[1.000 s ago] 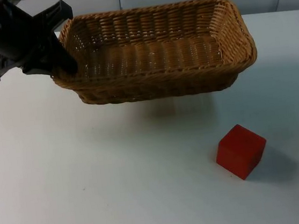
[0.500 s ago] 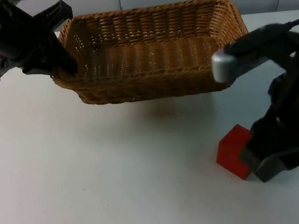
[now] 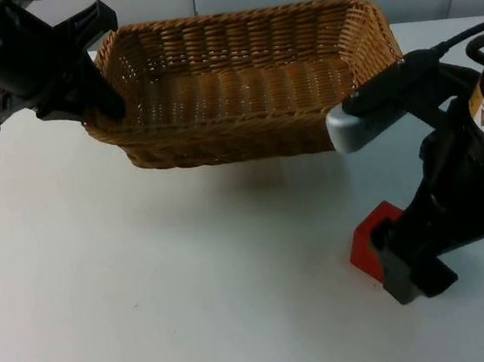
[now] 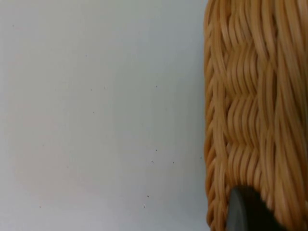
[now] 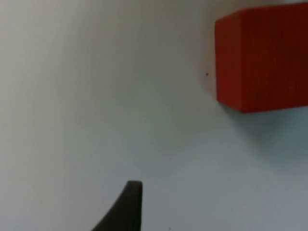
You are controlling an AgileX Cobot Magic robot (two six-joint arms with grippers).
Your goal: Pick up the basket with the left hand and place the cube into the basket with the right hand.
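Near the counter's far edge we see the left claw (image 3: 100,99) gripping the basket (image 3: 248,80) aloft; our right claw (image 3: 401,269) (fingers' spread unclear) hovers at the cube (image 3: 372,236), which needs straddling and closing next.

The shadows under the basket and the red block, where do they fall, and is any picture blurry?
Top view: a soft shadow lies on the table below the basket, apart from it, so the left gripper holds it raised. Right wrist view: the cube is soft-edged and slightly blurred, with a dim shadow beside it. Left wrist view: the weave looks crisp.
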